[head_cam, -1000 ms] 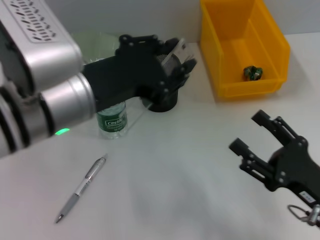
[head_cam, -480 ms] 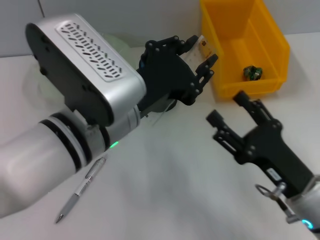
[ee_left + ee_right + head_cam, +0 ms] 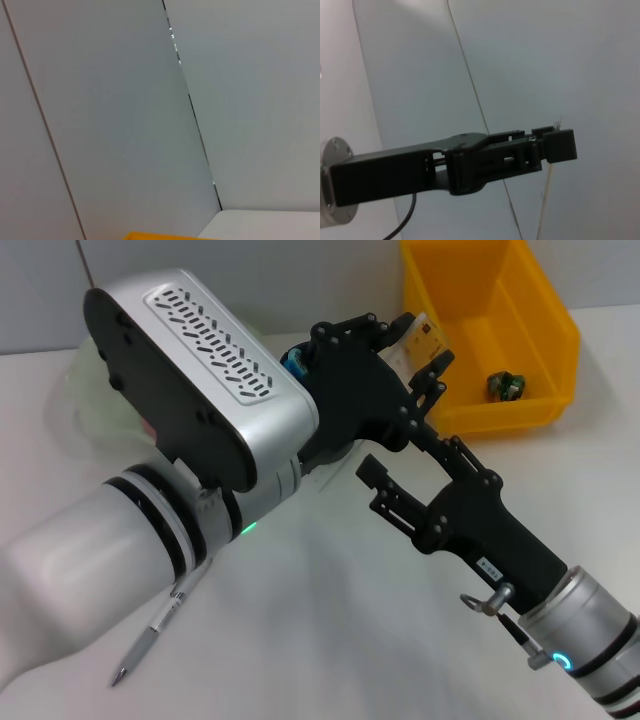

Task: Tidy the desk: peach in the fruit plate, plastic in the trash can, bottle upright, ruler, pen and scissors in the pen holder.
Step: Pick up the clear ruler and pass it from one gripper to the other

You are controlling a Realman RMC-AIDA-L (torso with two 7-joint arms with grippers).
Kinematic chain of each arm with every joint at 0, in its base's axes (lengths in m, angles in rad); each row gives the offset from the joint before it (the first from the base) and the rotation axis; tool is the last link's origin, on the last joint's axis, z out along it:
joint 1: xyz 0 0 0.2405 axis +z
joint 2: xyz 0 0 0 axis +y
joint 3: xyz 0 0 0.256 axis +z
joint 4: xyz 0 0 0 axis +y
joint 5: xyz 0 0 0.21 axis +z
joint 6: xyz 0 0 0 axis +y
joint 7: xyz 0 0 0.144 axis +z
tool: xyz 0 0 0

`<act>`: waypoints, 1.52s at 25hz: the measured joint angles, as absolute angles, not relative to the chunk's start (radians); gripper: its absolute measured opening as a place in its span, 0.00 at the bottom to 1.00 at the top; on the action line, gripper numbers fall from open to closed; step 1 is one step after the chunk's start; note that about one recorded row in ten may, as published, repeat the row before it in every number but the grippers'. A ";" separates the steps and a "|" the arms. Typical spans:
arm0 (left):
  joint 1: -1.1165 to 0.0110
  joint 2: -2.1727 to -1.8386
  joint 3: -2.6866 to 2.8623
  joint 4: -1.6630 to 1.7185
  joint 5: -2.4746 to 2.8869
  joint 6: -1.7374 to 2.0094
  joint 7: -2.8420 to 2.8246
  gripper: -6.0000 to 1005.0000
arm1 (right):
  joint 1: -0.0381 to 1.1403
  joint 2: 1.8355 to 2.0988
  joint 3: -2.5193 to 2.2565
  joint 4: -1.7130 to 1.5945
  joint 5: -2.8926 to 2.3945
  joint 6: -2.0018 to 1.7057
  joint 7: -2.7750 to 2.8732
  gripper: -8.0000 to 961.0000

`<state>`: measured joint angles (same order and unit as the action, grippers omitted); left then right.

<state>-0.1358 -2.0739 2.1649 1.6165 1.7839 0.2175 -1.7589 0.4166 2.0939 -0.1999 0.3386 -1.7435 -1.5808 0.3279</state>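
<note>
Counts from the head view: two grippers, one ruler, one pen, one bin, one wrapper, one plate.

Left gripper (image 3: 415, 352) is up off the table (image 3: 330, 640), near the far edge and just beside the near left corner of the yellow bin (image 3: 540, 335). Its fingers are clamped on a flat clear strip with a yellowish end, which I take to be the ruler (image 3: 426, 336). The top of the ruler sticks out past the fingertips towards the bin. I can't follow its lower part behind the hand.

Right gripper (image 3: 405, 462) reaches in from the near right corner towards the table's middle, just below the left hand. Its two fingers are spread apart and I see nothing between them.

The pen (image 3: 160, 625) lies flat near the near left corner, tip towards the front edge, partly under the left arm.

The bin sits at the far right corner. A small crumpled green wrapper (image 3: 505, 386) is on its floor, towards the near wall.

A pale green plate (image 3: 85, 390) shows at the far left, mostly hidden behind the left arm.

I can't make out the pen holder, bottle, scissors or peach.
</note>
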 joint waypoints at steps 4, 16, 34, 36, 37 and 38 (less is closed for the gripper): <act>-0.143 -2.074 2.167 1.614 1.784 0.216 -1.760 0.47 | 0.426 2.094 -0.178 0.353 -1.744 -1.566 0.329 0.87; -0.149 -2.074 2.173 1.609 1.782 0.215 -1.761 0.48 | 0.444 2.094 -0.171 0.377 -1.747 -1.559 0.375 0.87; -0.154 -2.074 2.178 1.606 1.782 0.218 -1.760 0.51 | 0.457 2.094 -0.153 0.379 -1.748 -1.558 0.413 0.60; -0.156 -2.074 2.178 1.603 1.782 0.219 -1.760 0.51 | 0.460 2.094 -0.153 0.379 -1.747 -1.558 0.414 0.56; -0.157 -2.074 2.179 1.602 1.782 0.220 -1.760 0.51 | 0.460 2.094 -0.153 0.379 -1.748 -1.558 0.415 0.54; -0.157 -2.074 2.179 1.602 1.782 0.220 -1.760 0.51 | 0.460 2.094 -0.153 0.379 -1.748 -1.558 0.418 0.52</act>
